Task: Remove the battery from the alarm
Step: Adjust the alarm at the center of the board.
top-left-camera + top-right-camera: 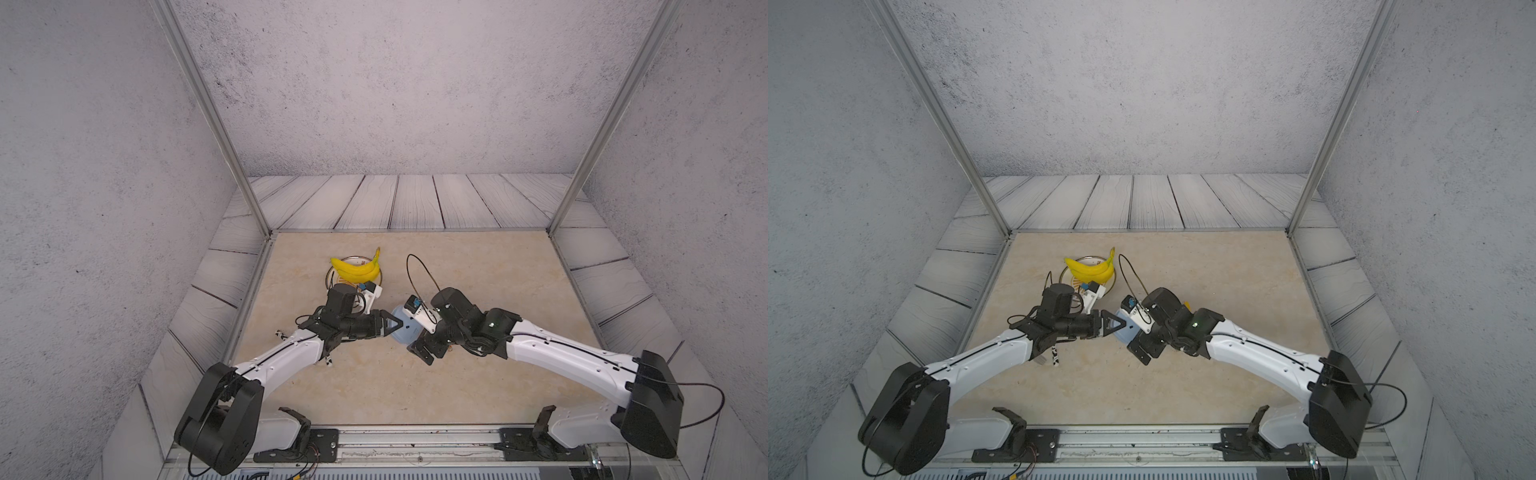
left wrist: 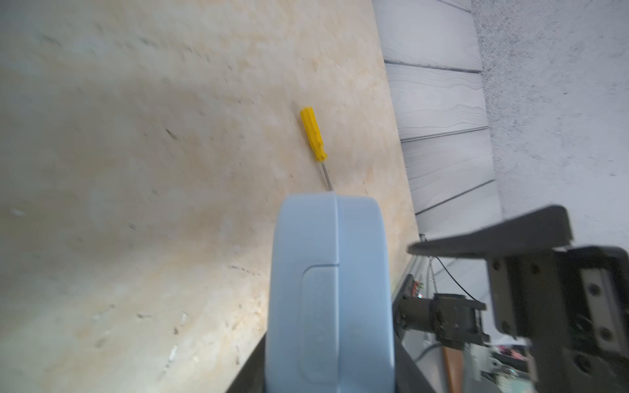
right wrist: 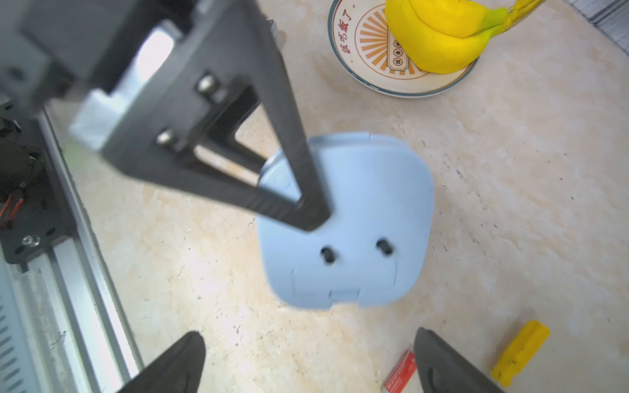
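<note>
Back of the alarm (image 3: 367,204), pale blue with two small dark holes, as seen from the right wrist. The left gripper (image 1: 397,325) pinches the alarm across its thickness. One finger (image 3: 299,177) lies flat on the back, and the left wrist view shows the case (image 2: 330,289) edge-on between the jaws. The alarm is held clear of the table (image 1: 374,382).

The right gripper (image 3: 308,335) hovers just beside the alarm on the side away from the left gripper, its fingers spread wide and holding nothing.

The battery (image 3: 401,371), a red cylinder, lies on the table outside the alarm, near its seamed edge. One right finger (image 3: 442,360) just beside it partly hides it.

A yellow-handled screwdriver (image 3: 520,354) lies near the alarm, past the battery. A plate (image 3: 335,51) bearing bananas (image 3: 439,37) stands behind the alarm, apart from it.
</note>
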Tool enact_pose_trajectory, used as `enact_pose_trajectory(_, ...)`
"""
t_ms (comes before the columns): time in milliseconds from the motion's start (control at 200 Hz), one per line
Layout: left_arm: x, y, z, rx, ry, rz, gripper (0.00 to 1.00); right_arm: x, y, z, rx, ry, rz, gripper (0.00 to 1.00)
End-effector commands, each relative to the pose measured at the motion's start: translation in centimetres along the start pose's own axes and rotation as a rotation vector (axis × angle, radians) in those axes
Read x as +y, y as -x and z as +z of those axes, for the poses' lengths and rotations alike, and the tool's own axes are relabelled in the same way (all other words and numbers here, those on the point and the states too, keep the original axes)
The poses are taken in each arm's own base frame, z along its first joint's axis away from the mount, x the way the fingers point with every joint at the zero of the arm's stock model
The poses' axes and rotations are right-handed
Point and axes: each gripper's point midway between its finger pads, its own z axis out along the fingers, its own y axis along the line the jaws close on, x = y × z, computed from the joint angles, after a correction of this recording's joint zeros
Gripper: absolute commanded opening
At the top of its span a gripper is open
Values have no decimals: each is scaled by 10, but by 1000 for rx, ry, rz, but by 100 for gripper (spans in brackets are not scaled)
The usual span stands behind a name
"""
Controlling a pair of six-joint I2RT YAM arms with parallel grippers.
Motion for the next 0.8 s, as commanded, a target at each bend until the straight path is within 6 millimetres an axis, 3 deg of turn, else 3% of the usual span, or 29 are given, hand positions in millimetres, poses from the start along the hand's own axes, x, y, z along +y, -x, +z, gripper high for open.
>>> enact_pose_trajectory(0, 17, 6, 6, 6, 219, 176, 42, -17, -24, -26, 27, -122, 90, 100)
enact_pose_trajectory(295, 21, 24, 24, 52, 734, 620, 42, -81, -69, -103, -66, -547, 339, 100)
enact_pose_trajectory(440, 25, 26, 36, 79, 935, 800, 42, -94, -84, -130, -125, -635, 417, 100)
enact_pose_trajectory(621, 29, 23, 51, 62, 1162, 989, 44, -97, -97, -145, -165, -660, 454, 100)
enact_pose_trajectory(796, 32, 13, 73, 72, 1204, 1047, 44, -98, -104, -149, -163, -674, 470, 100)
